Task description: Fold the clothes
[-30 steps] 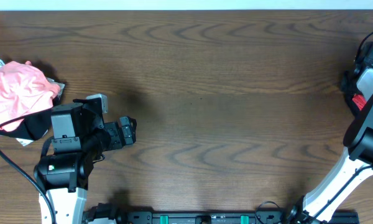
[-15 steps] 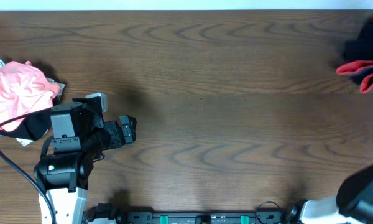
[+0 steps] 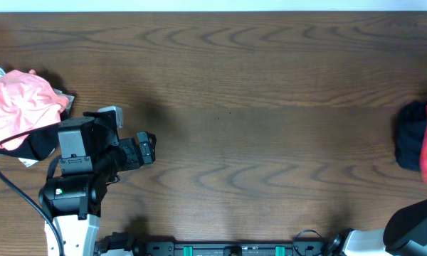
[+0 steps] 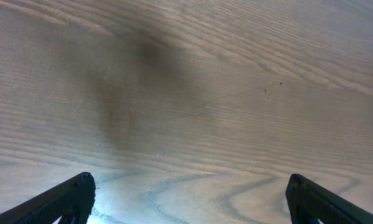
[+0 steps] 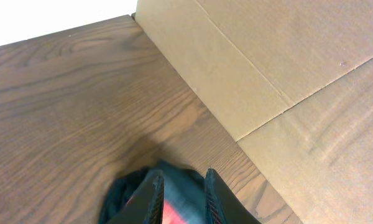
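Note:
The clothes (image 3: 413,142) are a bunched black bundle with a coral-red edge, lying at the table's right edge in the overhead view. In the right wrist view the clothes (image 5: 127,190) bunch on the wood, and grey and coral fabric fills the narrow gap between the fingers of my right gripper (image 5: 183,176), which is partly open well above them. Overhead, only a part of the right arm (image 3: 413,227) shows, at the bottom right corner. My left gripper (image 4: 189,196) hangs wide open over bare wood with nothing between its fingers; overhead the left gripper (image 3: 148,149) sits at the left.
A crumpled pink garment (image 3: 18,107) lies at the far left edge, beside the left arm. A cardboard box wall (image 5: 286,74) stands along the table's right side, close to the clothes. A black cable (image 3: 14,185) runs by the left arm's base.
The black and coral bundle has moved from the back right toward the front along the right edge. The right arm has swung mostly out of the overhead view. The left arm has not moved.

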Robot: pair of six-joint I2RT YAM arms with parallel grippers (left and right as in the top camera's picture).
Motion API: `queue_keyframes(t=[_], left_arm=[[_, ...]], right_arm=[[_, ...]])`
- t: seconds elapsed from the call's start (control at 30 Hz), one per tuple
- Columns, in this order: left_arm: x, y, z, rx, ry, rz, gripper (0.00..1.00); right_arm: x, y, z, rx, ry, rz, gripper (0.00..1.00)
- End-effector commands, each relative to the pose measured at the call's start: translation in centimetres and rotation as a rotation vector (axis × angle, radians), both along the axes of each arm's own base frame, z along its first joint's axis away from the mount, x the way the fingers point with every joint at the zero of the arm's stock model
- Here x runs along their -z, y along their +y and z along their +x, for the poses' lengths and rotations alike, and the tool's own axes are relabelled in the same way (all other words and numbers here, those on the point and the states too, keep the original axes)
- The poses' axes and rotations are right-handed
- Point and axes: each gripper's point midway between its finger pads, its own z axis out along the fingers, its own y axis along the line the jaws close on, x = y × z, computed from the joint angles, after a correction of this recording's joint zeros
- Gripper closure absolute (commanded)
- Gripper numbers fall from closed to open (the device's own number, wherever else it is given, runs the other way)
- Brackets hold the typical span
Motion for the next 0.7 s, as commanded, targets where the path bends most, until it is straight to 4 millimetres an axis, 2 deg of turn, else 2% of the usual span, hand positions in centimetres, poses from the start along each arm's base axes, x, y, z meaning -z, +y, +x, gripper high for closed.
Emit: queue_keyframes(t=[0.0,0.07,0.1,0.17,0.23,0.33,0.4,0.47,0.57,0.67], left_arm=[[-0.9,-0.3,0.2,0.007,-0.021,-0.015,0.02],[-0.9,-0.3,0.2,0.007,-0.021,-0.015,0.02],[-0.9,-0.3,0.2,0.007,-0.021,-0.015,0.02],[-0.9,-0.3,0.2,0.007,-0.021,-0.015,0.02],[-0.9,-0.3,0.2,0.007,-0.021,-0.015,0.02],[-0.9,-0.3,0.3,0.007,-0.022,-0.015,0.02],[-0.9,-0.3,0.2,0.007,-0.021,-0.015,0.02],[-0.9,-0.3,0.2,0.007,-0.021,-0.015,0.02],[-0.9,-0.3,0.2,0.007,-0.021,-0.015,0.02],[-0.9,-0.3,0.2,0.007,-0.021,-0.015,0.02]], right_arm=[[-1.0,-0.4,-0.4,0.027,-0.023,-0.013,0.85],[-1.0,-0.4,-0.4,0.027,-0.023,-0.013,0.86],[-0.9,-0.4,-0.4,0.027,-0.022,-0.012,0.83],[-0.7,-0.3,-0.6,0.027,-0.01,-0.005,0.64],[0.8,0.3,-1.1,0.013,0.043,0.037,0.61],[4.8,1.1,-2.6,0.048,0.134,0.146,0.57],[7.7,0.9,-3.0,0.079,0.17,0.192,0.48],[11.5,0.7,-3.5,0.09,0.247,0.233,0.42],[16.5,0.5,-4.8,0.105,0.387,0.276,0.39],[19.3,-0.2,-5.4,0.132,0.454,0.291,0.38]])
